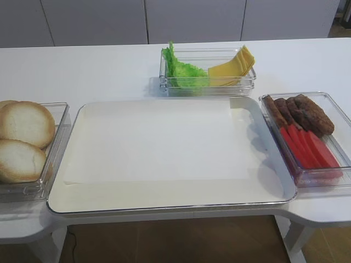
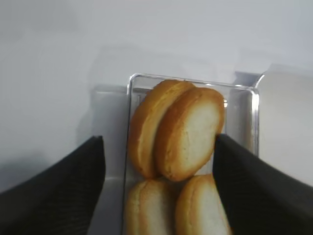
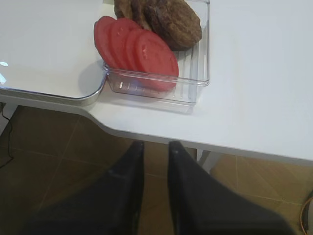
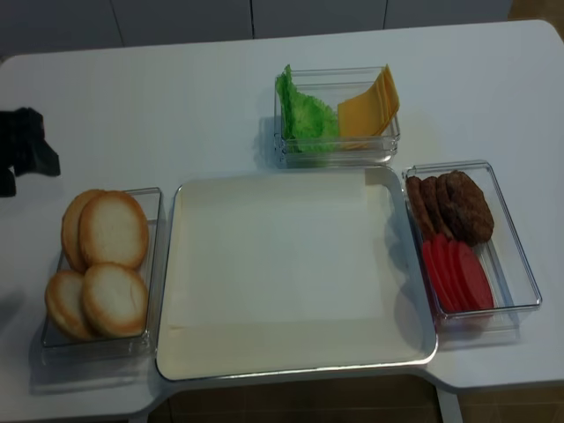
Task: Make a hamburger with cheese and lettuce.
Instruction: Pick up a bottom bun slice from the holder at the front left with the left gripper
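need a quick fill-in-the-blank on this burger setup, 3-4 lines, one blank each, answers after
1. The big tray in the middle holds ____ food items.
2. The lettuce shares its clear container with the ____.
3. The tomato slices share a container with the brown ____.
4. The left gripper, jaws wide apart, hovers over the container of ____.

Missing words: no; cheese; patties; buns

4 cream-faced bun halves (image 4: pixel 113 229) leaning in pairs, frilly green lettuce (image 4: pixel 304 115) beside fanned cheese (image 4: pixel 368 107)
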Robot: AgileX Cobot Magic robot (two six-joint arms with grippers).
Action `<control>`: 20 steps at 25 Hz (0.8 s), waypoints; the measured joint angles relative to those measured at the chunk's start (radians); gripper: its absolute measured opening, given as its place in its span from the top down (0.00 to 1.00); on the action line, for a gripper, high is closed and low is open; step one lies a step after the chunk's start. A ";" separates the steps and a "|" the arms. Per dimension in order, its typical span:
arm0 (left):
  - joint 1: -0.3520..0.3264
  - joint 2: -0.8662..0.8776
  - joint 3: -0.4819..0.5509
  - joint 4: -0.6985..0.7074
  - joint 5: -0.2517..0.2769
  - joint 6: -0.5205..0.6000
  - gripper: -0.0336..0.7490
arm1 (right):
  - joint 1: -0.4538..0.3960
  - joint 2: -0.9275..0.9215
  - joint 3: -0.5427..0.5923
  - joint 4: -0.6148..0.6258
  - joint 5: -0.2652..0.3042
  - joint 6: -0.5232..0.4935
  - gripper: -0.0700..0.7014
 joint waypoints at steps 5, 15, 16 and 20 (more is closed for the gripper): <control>0.015 0.079 0.000 0.038 0.007 0.063 0.32 | 0.000 0.000 0.000 0.000 0.000 0.000 0.73; 0.012 0.090 -0.002 0.067 -0.054 0.222 0.32 | 0.000 0.000 0.000 0.000 0.000 0.000 0.73; 0.004 0.090 -0.002 0.067 -0.054 0.243 0.33 | 0.000 0.000 0.000 0.000 0.000 0.000 0.73; -0.026 0.129 -0.002 0.050 -0.056 0.296 0.35 | 0.000 0.000 0.000 0.000 0.000 0.000 0.73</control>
